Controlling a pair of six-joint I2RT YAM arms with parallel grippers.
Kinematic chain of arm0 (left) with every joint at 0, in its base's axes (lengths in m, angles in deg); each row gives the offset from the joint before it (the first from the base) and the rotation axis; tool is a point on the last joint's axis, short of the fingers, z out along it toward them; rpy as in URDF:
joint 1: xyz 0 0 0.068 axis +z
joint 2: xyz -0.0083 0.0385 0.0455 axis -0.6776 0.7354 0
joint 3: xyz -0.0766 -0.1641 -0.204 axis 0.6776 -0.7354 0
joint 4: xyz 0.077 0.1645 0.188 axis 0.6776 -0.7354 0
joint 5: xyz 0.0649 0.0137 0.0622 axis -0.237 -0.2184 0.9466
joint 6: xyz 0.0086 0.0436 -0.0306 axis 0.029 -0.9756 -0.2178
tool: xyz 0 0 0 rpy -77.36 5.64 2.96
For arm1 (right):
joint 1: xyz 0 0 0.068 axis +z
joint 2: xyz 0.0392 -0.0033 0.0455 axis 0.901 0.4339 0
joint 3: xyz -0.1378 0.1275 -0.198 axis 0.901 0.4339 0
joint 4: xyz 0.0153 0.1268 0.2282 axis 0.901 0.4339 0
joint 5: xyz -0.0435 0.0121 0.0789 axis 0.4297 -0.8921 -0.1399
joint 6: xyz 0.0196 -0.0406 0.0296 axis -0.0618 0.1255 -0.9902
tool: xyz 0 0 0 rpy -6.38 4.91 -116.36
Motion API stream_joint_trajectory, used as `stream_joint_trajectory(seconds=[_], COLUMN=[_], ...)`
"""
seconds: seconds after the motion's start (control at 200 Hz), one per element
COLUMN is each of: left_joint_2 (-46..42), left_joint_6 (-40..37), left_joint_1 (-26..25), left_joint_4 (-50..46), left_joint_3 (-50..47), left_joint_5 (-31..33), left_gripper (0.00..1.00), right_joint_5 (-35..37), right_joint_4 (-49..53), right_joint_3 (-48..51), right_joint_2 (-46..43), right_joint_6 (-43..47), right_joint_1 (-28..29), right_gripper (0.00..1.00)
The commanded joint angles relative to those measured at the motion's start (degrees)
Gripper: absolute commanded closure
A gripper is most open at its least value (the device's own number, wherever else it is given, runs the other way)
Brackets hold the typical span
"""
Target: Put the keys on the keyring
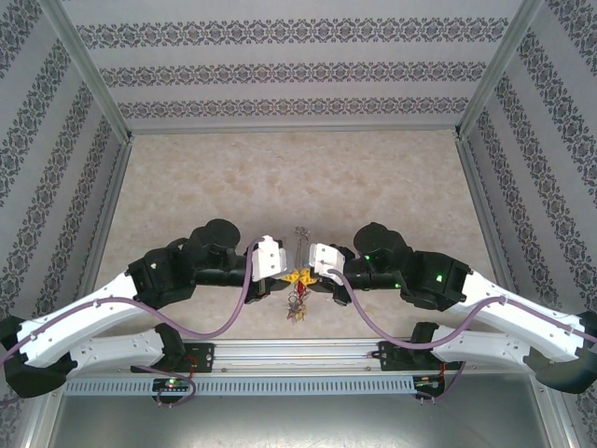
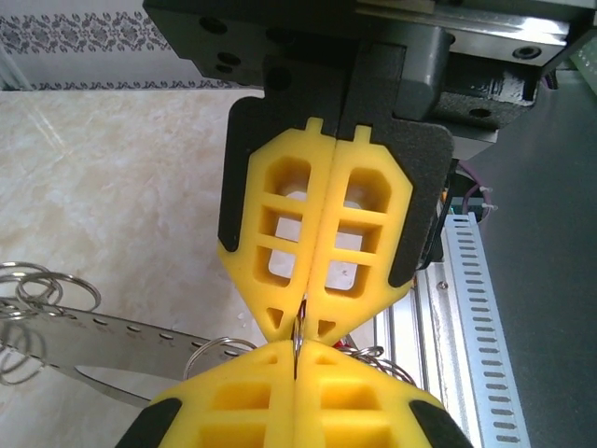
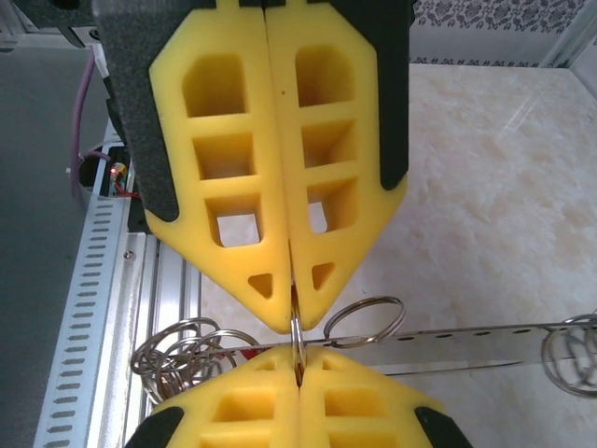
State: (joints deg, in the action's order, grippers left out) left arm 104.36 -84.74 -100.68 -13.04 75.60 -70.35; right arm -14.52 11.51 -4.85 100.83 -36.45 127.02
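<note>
Tightly, the left gripper and right gripper clamp latticed yellow jaws tip-to-tip on the keyring, a flat perforated metal strip hung with round wire rings.

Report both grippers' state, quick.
Left gripper: closed, fingers pinching a thin metal ring.
Right gripper: closed, pinching the same thin metal ring, tip to tip with the left.
</note>
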Motion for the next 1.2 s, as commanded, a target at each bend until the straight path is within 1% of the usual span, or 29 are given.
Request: stream_joint_trajectory(seconds=[0.0, 0.045, 0.17, 0.465, 0.645, 0.734, 0.859, 0.909, 0.999, 1.099, 1.199], left_joint_2=[-2.6, -3.3, -5.6, -9.2, -9.7, -9.7, -9.3, -8.8, -8.4, -8.6, -7.6], left_joint_6=[0.5, 0.9, 2.8, 7.5, 9.4, 11.3, 13.5, 13.7, 13.3, 11.7, 8.1], left_joint_1=[0.1, 0.2, 0.5, 1.5, 1.7, 1.9, 2.1, 2.1, 2.2, 2.1, 2.1], left_joint_4=[4.0, 4.9, 9.6, 21.8, 27.7, 32.6, 37.7, 37.7, 35.7, 29.7, 18.9], left_joint_3=[-1.6, -2.0, -3.5, -8.7, -11.1, -13.0, -15.0, -15.0, -14.4, -12.6, -8.3], left_joint_5=[-2.0, -2.5, -3.8, -6.3, -7.7, -8.8, -9.6, -9.8, -9.7, -8.5, -5.6], left_gripper=[1.0, 1.0, 1.0, 1.0, 1.0, 1.0, 1.0, 1.0, 1.0, 1.0, 1.0], right_joint_5=[-1.8, -1.8, -2.8, -3.3, -4.3, -4.3, -3.8, -3.0, -1.8, -0.4, 1.8], right_joint_4=[-4.1, -5.3, -8.8, -14.0, -15.8, -16.4, -17.1, -17.5, -17.8, -17.3, -15.2], right_joint_3=[-0.7, 0.4, 2.8, 7.1, 8.6, 9.0, 9.6, 9.8, 10.4, 10.6, 9.9], right_joint_2=[-1.2, -1.6, -2.4, -4.8, -6.4, -6.6, -7.1, -7.6, -9.3, -11.1, -11.6], right_joint_6=[-0.2, -0.8, -3.0, -6.8, -7.4, -7.4, -7.3, -7.0, -6.4, -5.7, -4.7], right_joint_1=[-0.6, -0.6, -0.6, -0.6, -0.6, -0.6, -0.6, -0.6, -0.6, -0.6, -0.7], right_gripper=[0.94, 0.88, 0.83, 0.83, 0.83, 0.83, 0.86, 0.9, 1.0, 1.0, 1.0])
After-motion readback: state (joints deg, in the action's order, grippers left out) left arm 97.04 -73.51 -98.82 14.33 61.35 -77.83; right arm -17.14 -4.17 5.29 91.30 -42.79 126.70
